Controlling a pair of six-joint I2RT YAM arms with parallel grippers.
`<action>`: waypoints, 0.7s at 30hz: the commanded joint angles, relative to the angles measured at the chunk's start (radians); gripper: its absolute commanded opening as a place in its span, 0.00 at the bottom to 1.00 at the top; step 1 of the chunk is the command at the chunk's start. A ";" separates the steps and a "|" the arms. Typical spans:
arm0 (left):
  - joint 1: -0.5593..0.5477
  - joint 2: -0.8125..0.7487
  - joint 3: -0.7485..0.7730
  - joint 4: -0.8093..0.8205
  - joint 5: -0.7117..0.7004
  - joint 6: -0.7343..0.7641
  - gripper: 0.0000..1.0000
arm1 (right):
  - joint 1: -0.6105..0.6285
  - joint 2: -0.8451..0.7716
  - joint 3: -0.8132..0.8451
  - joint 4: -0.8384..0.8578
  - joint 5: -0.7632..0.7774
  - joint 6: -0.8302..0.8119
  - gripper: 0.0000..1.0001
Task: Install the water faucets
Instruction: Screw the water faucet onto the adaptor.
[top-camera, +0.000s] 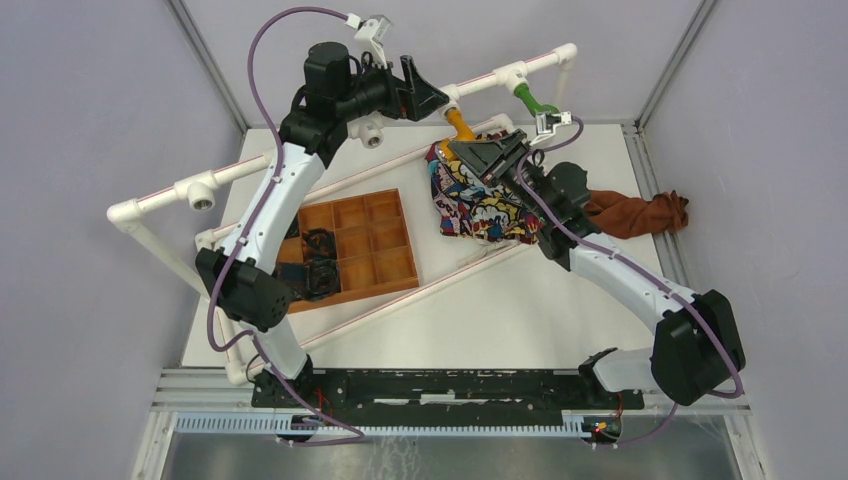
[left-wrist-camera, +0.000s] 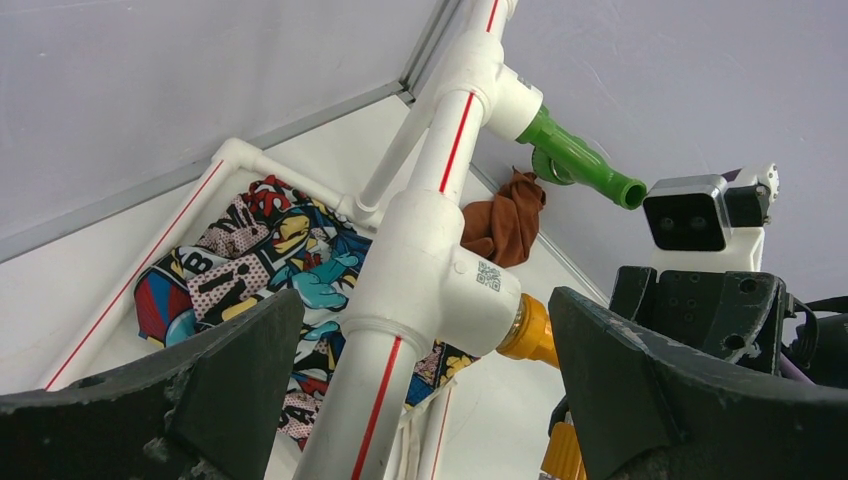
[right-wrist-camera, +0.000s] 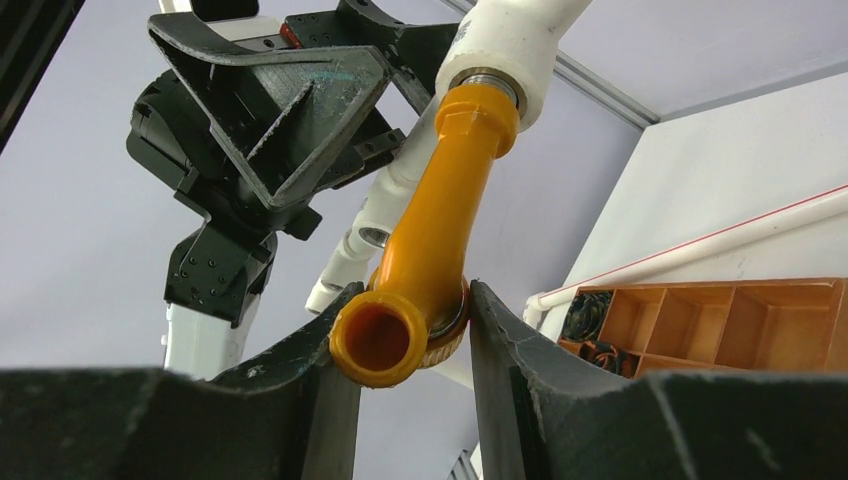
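Observation:
The orange-yellow water faucet (right-wrist-camera: 432, 225) has its hex end in a white T-fitting (right-wrist-camera: 505, 45) of the raised pipe. My right gripper (right-wrist-camera: 412, 300) is shut on its spout end, both fingers pressed on it; from above it shows as the right gripper (top-camera: 482, 143) just below the orange-yellow faucet (top-camera: 459, 122). The green faucet (top-camera: 534, 100) sits in the neighbouring T-fitting (top-camera: 514, 76), also seen as the green faucet (left-wrist-camera: 575, 160). My left gripper (left-wrist-camera: 425, 300) stands wide open astride the T-fitting (left-wrist-camera: 430, 270), touching nothing. From above the left gripper (top-camera: 424, 97) is beside that pipe.
A comic-print cloth (top-camera: 480, 205) and a brown cloth (top-camera: 640, 212) lie under the right arm. An orange compartment tray (top-camera: 352, 250) with black parts sits centre left. The white pipe frame (top-camera: 150, 235) rings the table, with open T-fittings (top-camera: 203, 192) on its left run.

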 joint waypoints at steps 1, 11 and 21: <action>0.022 -0.032 -0.036 -0.191 -0.009 0.013 1.00 | -0.019 -0.026 0.012 0.164 -0.006 0.113 0.31; 0.022 -0.031 -0.027 -0.195 -0.010 0.016 1.00 | -0.024 -0.023 -0.006 0.168 -0.024 0.090 0.64; 0.023 -0.017 -0.005 -0.212 -0.016 0.020 1.00 | -0.047 -0.091 -0.105 0.131 -0.037 0.052 0.90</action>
